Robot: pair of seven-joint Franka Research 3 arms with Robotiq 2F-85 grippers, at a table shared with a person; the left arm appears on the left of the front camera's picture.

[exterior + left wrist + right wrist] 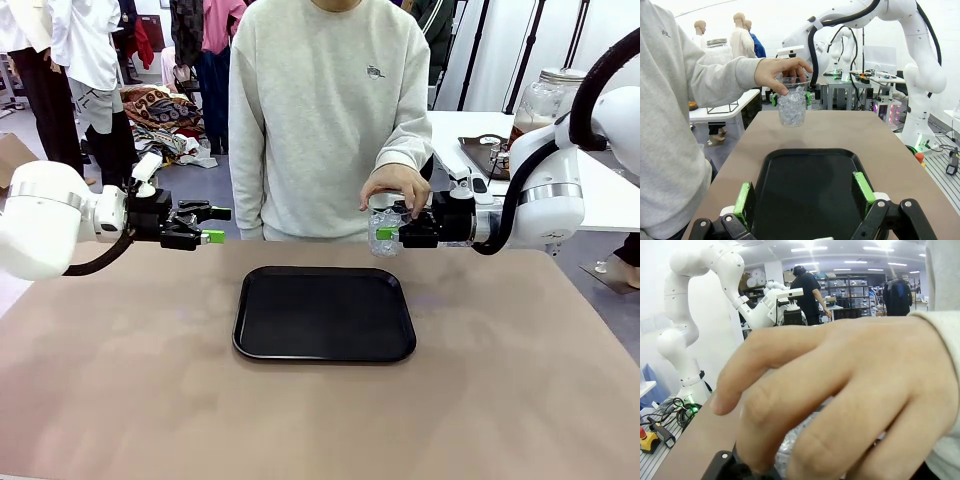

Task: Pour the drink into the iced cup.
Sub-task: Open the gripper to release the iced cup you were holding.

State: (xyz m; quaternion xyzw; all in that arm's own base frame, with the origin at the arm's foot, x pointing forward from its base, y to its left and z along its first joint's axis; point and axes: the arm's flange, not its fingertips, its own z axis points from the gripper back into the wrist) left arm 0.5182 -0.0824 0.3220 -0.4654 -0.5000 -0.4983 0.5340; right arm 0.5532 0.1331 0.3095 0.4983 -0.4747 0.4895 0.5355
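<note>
Currently: Iced Cup Held Between Right End Effector and Hand

Left end effector (212, 224): open, jaws spread wide, nothing between the green pads (744, 199). Positioned above the worktop (120, 380), to the robot's left of the black tray (324, 314), and pointed toward the middle. Seen in the left wrist view with the tray (810, 195) directly beyond the fingertips.

Right end effector (385, 233): closed on the iced cup (383, 228). Green pads visible on either side of the cup (792, 106) in the left wrist view, pressed against its clear wall.

Iced cup: clear plastic, upright, packed with white ice. Held in the air above the far edge of the worktop, beyond the far right corner of the tray and clear of it.

Person's hand (396, 187): resting on top of the cup, fingers draped over the rim. Hand (840, 400) close against the lens in the right wrist view, covering most of the cup; only a patch of ice visible beneath the fingers.

Drink: cannot be located with certainty. Large glass jar (543, 97) with a lid standing on a white table at far right, behind the right arm, holding some brownish contents at the bottom; too small to identify.

Tray: flat on the worktop at the centre, between the two arms.
</note>
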